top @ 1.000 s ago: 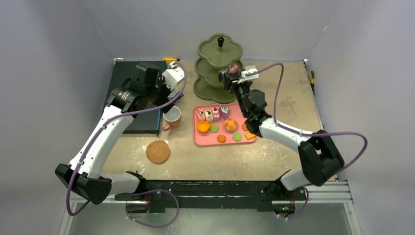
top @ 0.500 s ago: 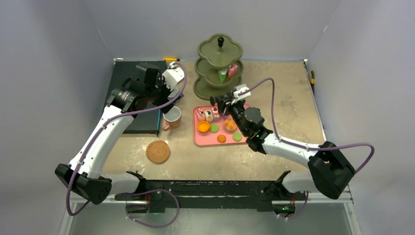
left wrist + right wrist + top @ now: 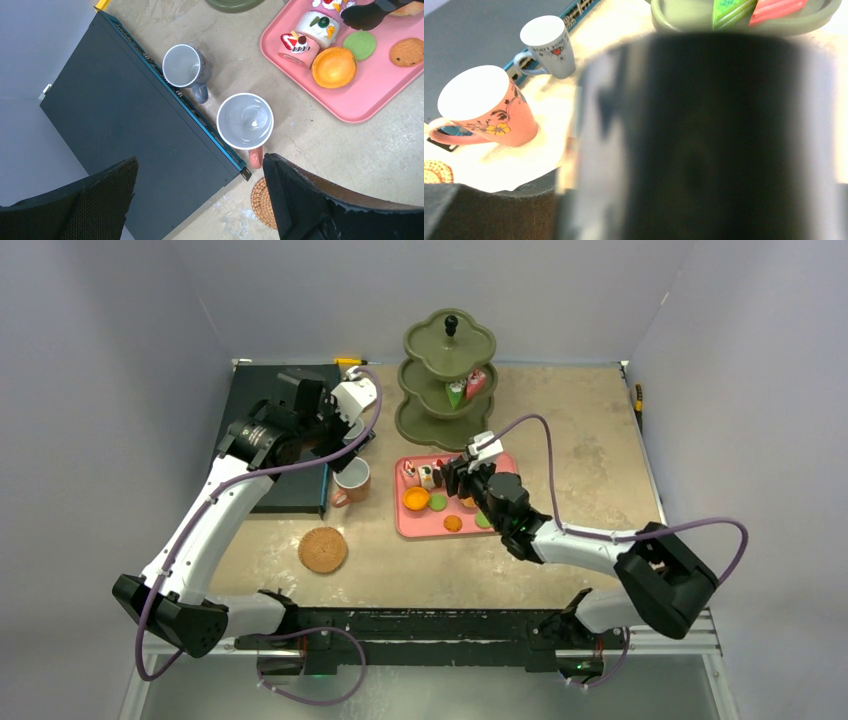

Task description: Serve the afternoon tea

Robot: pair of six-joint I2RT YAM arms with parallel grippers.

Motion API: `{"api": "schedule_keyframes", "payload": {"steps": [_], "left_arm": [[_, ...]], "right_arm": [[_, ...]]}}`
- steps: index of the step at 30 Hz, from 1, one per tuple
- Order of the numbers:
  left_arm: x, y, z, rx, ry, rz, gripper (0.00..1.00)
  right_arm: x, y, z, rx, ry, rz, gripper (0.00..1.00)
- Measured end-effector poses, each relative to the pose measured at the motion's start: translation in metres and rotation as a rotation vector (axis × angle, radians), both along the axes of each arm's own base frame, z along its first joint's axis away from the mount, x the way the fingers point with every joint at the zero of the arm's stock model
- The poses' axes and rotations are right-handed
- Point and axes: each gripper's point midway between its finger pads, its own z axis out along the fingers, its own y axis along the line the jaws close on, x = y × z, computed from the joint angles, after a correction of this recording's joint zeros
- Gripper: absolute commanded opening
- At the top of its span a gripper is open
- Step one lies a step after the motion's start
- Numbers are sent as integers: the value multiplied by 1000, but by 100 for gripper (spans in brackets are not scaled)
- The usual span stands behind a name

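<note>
Pink tray (image 3: 372, 82): flat on the table, holding sweets. These are a strawberry-topped roll slice (image 3: 296, 47), a white cake (image 3: 316, 22), an orange tart (image 3: 334, 67), a green round (image 3: 362, 45) and a brown cookie (image 3: 406, 51).
Green tiered stand (image 3: 430, 345): behind the tray. Its middle tier carries a green cake slice (image 3: 456, 393) and a pink cake slice (image 3: 476, 383) side by side.
Orange mug (image 3: 245, 121): upright and empty, white inside, just beside the edge of the black box (image 3: 125, 130).
Grey mug (image 3: 184, 67): smaller, upright and empty, at the same edge, farther back.
Woven coaster (image 3: 322, 549): lies flat on the table, on the near side of the orange mug.
Left gripper (image 3: 200, 160): fingers spread wide, holding nothing — hovering above the two mugs.
Right gripper (image 3: 455, 475): over the far side of the tray, above the cakes. Its own camera has a dark blur across the middle, so its grip cannot be told.
</note>
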Motion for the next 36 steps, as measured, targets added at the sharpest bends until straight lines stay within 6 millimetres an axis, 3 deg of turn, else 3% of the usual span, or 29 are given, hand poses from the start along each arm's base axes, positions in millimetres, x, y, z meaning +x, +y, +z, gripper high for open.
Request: {"api": "schedule_keyframes", "payload": {"steps": [8,25,36], "left_arm": [[0,0,0,2,2,1,95],[-1,1,0,2,1,1,95],[-1,1,0,4,0,-1,95]], "right_arm": [[8,8,-35,-60,60,-2,52],[16,2,-32,-75,31,-29,50],[29,4,-46,-101,43,-46,53]]}}
